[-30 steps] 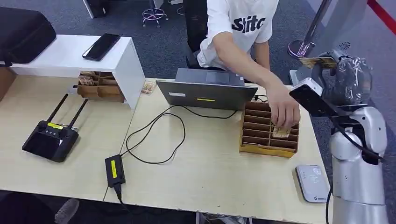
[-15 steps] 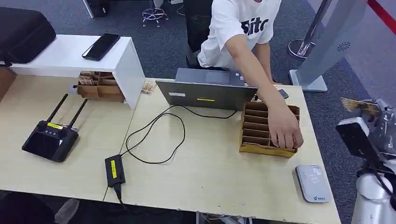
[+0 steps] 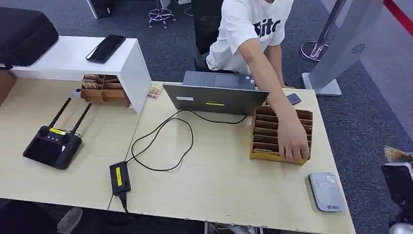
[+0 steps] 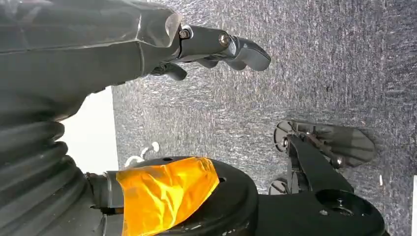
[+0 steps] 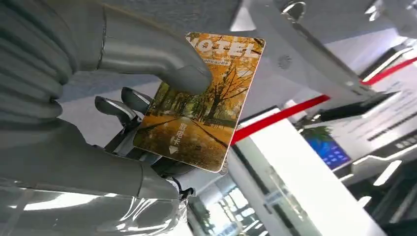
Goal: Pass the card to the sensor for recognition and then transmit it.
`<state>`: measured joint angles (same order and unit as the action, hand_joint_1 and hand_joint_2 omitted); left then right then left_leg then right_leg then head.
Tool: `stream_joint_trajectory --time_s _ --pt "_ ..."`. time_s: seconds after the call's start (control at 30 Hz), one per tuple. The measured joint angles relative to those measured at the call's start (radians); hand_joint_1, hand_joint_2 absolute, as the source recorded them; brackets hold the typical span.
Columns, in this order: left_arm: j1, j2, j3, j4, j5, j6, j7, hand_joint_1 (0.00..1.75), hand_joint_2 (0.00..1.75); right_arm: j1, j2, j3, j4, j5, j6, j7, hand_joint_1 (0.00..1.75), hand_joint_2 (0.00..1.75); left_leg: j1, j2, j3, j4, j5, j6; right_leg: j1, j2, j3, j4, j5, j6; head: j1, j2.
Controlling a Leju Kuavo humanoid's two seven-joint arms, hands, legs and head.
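A card (image 5: 199, 105) printed with an autumn tree scene and the word HOTEL is pinched between the thumb and fingers of my right hand (image 5: 123, 147). In the head view an edge of the card (image 3: 397, 154) shows at the far right, off the table's right side, above my dark wrist (image 3: 402, 183). The grey card sensor (image 3: 325, 191) lies flat on the table's front right corner, left of that hand. My left hand (image 4: 216, 46) hangs over grey carpet with its fingers apart and nothing in them.
A person in a white shirt reaches a hand (image 3: 293, 145) into the cardboard card box (image 3: 272, 127) just behind the sensor. A laptop (image 3: 216, 95), cables, a power brick (image 3: 119, 178) and a black remote (image 3: 51, 146) lie on the table. A grey kiosk (image 3: 341, 44) stands at the back right.
My right arm has dropped from head height beside the table to low at the picture's right edge, still holding the card. The person's hand slid toward the front of the box.
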<state>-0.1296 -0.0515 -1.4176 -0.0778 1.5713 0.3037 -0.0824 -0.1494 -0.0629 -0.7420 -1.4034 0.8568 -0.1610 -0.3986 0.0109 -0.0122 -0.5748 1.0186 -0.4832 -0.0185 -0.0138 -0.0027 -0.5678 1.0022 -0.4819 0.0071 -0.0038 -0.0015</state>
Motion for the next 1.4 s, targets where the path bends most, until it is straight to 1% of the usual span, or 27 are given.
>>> stream_joint_trajectory --time_s 0.17,0.4,0.87,1.13,1.17,1.2,1.23,1.27,1.3,1.4 --pt "0.000 -0.001 0.002 0.001 0.000 0.000 0.003 0.00 1.75 0.010 0.010 -0.038 0.019 0.000 0.000 -0.002 1.75 1.75 0.000 0.000 0.000 0.000 0.000 0.000 0.000 0.001 0.000 0.000 0.000 0.000 0.000 0.000" --pt "0.000 -0.002 0.002 0.002 0.000 0.002 0.003 0.00 1.75 0.013 0.018 -0.059 0.031 0.000 0.000 -0.004 1.75 1.75 0.000 0.000 0.000 0.000 0.000 0.000 0.000 0.001 0.000 0.000 0.000 0.000 0.000 0.000" --pt "0.000 -0.002 0.008 0.002 0.000 0.003 0.003 0.00 1.75 0.017 0.029 -0.076 0.041 -0.001 0.001 -0.006 1.75 1.75 0.000 0.001 0.000 0.000 0.000 0.000 0.000 0.001 0.000 0.000 0.000 0.000 0.000 0.000" --pt "0.000 -0.002 0.017 0.002 0.000 0.005 0.003 0.00 1.75 0.042 0.053 -0.113 0.098 0.010 0.016 -0.012 1.75 1.75 0.000 0.000 0.000 0.000 0.000 0.000 0.000 0.001 0.000 0.000 0.000 0.000 0.000 0.000" --pt "0.000 -0.002 0.018 0.002 0.000 0.006 0.003 0.00 1.75 0.046 0.056 -0.114 0.106 0.015 0.018 -0.018 1.75 1.75 0.000 0.000 0.000 0.000 0.000 0.000 0.000 0.001 0.000 0.000 0.000 0.000 0.000 0.000" --pt "0.000 -0.002 0.019 0.002 0.000 0.008 0.003 0.00 1.75 0.052 0.064 -0.113 0.106 0.021 0.024 -0.039 1.75 1.75 0.000 0.000 0.000 0.000 0.000 0.000 0.000 0.001 0.000 0.000 0.000 0.000 0.000 0.000" --pt "0.000 -0.002 0.022 0.002 0.000 0.011 0.003 0.00 1.75 0.063 0.083 -0.104 0.093 0.027 0.031 -0.061 1.75 1.75 0.000 0.001 0.000 0.000 0.000 0.000 0.000 0.001 0.000 0.000 0.000 0.000 0.000 0.000" --pt "0.000 -0.002 0.024 0.002 0.000 0.011 0.003 0.00 1.75 0.075 0.104 -0.090 0.065 0.034 0.039 -0.060 1.75 1.75 0.000 0.001 0.000 0.000 0.000 0.000 0.000 0.001 0.000 0.000 0.000 0.000 0.000 0.000" --pt "0.000 -0.002 0.024 0.002 0.000 0.011 0.002 0.00 1.75 0.086 0.126 -0.069 0.041 0.038 0.040 -0.041 1.75 1.75 0.000 0.001 0.001 0.000 0.000 0.000 0.000 0.001 0.000 0.000 0.000 0.000 0.000 0.000" --pt "0.000 -0.003 0.024 0.002 0.000 0.011 0.001 0.00 1.75 0.111 0.155 -0.024 0.011 0.038 0.043 -0.011 1.75 1.75 0.001 0.001 0.000 0.000 0.000 0.000 0.001 0.001 0.000 0.000 -0.001 -0.001 0.000 0.000"
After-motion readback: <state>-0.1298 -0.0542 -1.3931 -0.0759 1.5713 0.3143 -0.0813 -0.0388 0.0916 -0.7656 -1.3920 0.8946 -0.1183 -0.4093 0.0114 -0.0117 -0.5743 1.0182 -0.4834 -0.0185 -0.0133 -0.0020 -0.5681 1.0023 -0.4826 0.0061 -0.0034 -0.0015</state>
